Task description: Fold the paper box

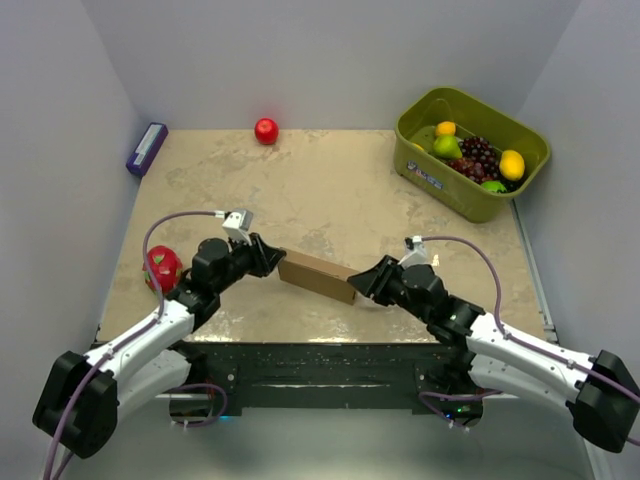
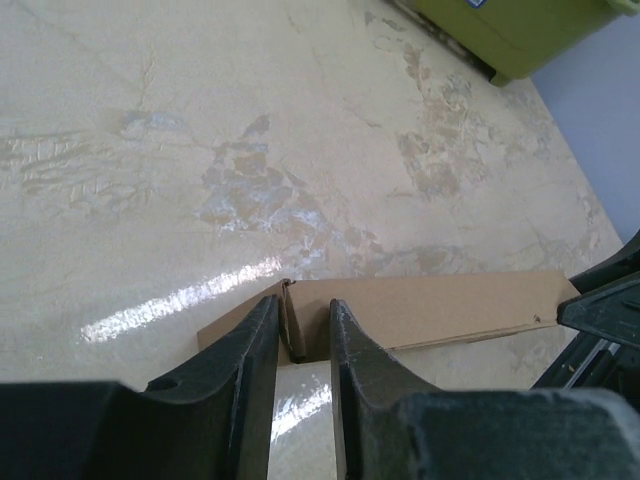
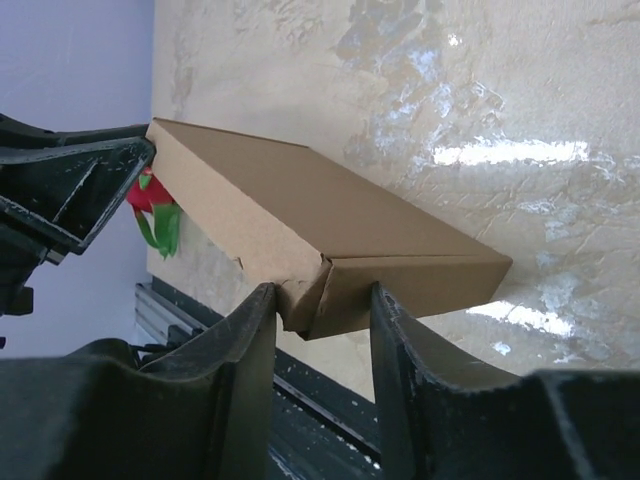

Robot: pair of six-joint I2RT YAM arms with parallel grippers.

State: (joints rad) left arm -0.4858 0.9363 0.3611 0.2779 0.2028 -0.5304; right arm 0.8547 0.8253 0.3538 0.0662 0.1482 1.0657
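Glossy beige marbled table [image 1: 330, 190], grey walls [image 1: 330, 60], paper box [image 1: 318, 276] held in the air.

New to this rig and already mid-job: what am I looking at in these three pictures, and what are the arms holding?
Two robot arms sit at the near edge of the table. The wide picture looks down from above and behind them; the other two come from a camera on each wrist. The left hand and the right hand each pinch one end of the brown paper box. Farther back are a green bin of fruit, a round red object and a purple block.
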